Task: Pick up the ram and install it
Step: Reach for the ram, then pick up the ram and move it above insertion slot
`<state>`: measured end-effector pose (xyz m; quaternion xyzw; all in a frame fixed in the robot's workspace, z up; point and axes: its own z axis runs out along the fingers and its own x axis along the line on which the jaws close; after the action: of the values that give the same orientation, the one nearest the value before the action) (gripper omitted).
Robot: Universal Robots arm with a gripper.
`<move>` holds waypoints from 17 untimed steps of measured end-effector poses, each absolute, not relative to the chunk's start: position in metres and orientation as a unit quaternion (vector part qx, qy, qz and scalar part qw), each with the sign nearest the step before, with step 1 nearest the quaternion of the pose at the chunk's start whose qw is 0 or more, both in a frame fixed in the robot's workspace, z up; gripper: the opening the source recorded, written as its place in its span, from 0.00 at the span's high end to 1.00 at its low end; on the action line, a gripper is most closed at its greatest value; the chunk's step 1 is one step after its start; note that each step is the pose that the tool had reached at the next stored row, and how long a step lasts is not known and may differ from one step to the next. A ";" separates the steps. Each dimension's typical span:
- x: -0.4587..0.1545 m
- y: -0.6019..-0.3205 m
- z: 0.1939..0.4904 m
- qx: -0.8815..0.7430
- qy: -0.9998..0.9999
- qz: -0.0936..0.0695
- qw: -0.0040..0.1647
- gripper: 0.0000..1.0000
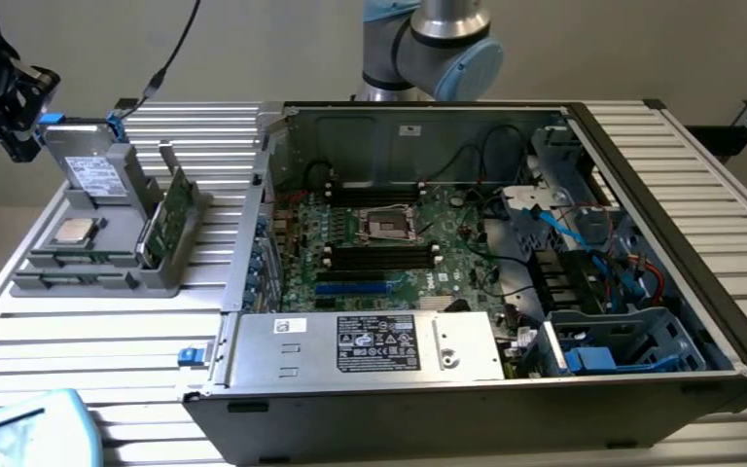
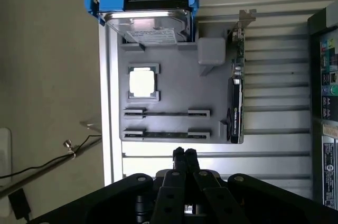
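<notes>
Gripper (image 2: 185,154) fingers are pressed together and hold nothing. Treat the step in hand as the approach to the ram.

Work across the gray fixture (image 2: 179,89), starting from the side with the square CPU chip (image 2: 142,82):

- **Ram:** the ram (image 2: 166,134) stands on edge in the slot row nearest the fingertips. It is directly ahead of them and apart from them.
- **Second stick:** a second stick (image 2: 166,113) sits in the next row beyond.
- **Hard drive:** the hard drive (image 2: 153,26), in its blue bracket, stands at the end of the fixture farthest from the gripper.
- **Green card and case:** the taller green card (image 2: 237,92) stands on edge along the fixture's other side. The open computer case (image 2: 327,102) lies beyond it.

To do the step well:

1. Part the fingers before you descend.
2. Set them across the stick's thin width.
3. Centre them along its length, between the end clips, so that it lifts level.
4. Keep clear of the second stick, which runs close alongside.

Arm pose: the wrist points down at the slatted table (image 2: 222,160), with the tool raised clear of the fixture. The fingertips hang just short of the fixture's near edge.
</notes>
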<state>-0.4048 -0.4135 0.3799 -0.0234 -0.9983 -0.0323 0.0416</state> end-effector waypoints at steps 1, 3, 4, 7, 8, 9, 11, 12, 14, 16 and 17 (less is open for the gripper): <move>-0.405 -0.414 0.380 -0.023 -0.998 -0.032 0.042 0.89; -0.405 -0.414 0.380 -0.023 -0.998 -0.032 0.042 0.89; -0.405 -0.414 0.380 -0.023 -0.998 -0.032 0.042 0.89; -0.405 -0.414 0.380 -0.023 -0.998 -0.032 0.042 0.89; -0.405 -0.414 0.380 -0.023 -0.998 -0.032 0.042 0.89; -0.405 -0.414 0.380 -0.023 -0.998 -0.032 0.042 0.89; -0.405 -0.414 0.380 -0.023 -0.998 -0.032 0.042 0.89; -0.405 -0.414 0.380 -0.023 -0.998 -0.032 0.042 0.89; -0.405 -0.414 0.380 -0.023 -0.998 -0.032 0.042 0.89; -0.405 -0.414 0.380 -0.023 -0.998 -0.032 0.042 0.89; -0.405 -0.414 0.380 -0.020 -0.998 -0.032 0.042 0.89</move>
<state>-0.4052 -0.4136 0.3798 -0.0197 -0.9984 -0.0321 0.0418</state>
